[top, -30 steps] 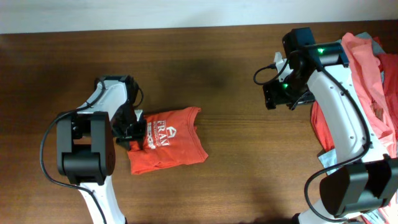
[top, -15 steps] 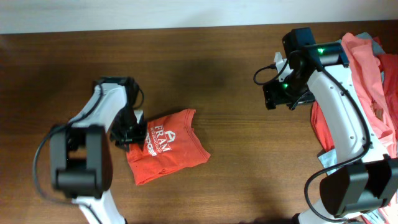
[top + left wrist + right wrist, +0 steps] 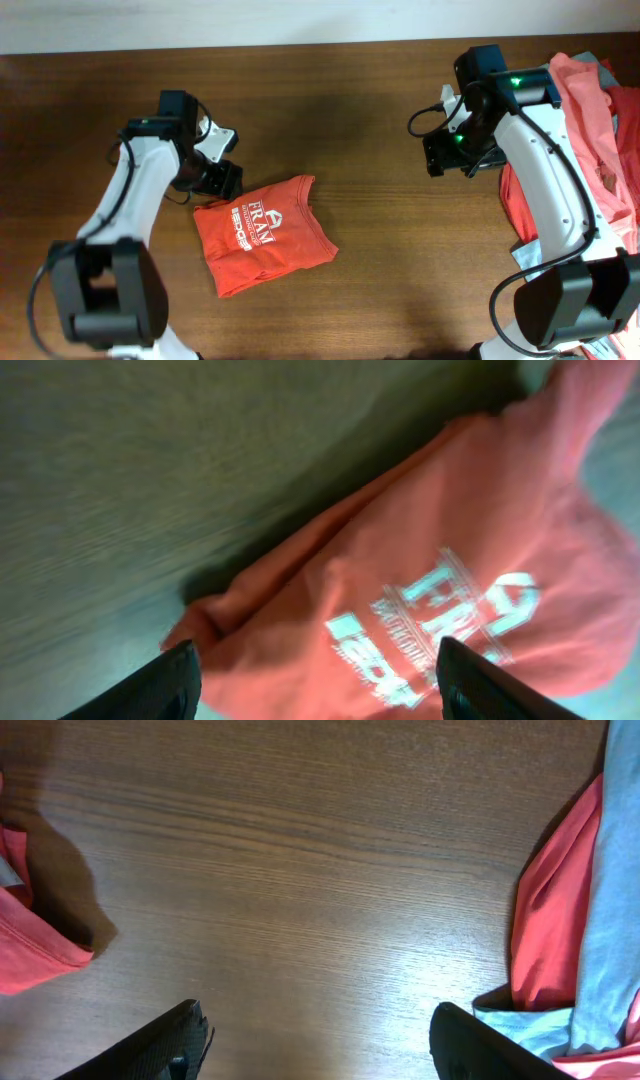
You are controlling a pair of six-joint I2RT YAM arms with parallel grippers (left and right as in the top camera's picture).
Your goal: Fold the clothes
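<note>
The orange-red T-shirt with white lettering lies folded into a small tilted rectangle on the wooden table, left of centre. In the left wrist view it fills the lower right, lettering visible. My left gripper is open and empty, just above the shirt's upper left corner; its fingers frame the cloth from above. My right gripper is open and empty over bare wood at the right. A pile of salmon-pink and teal-grey shirts lies at the far right edge, also seen in the right wrist view.
The dark wooden table stretches between the arms. A pale wall strip runs along the far edge. The folded shirt's edge shows at the left of the right wrist view.
My left gripper has let go of the shirt's left edge and risen up and back. The shirt has rotated slightly and settled flat. The right arm has not moved.
</note>
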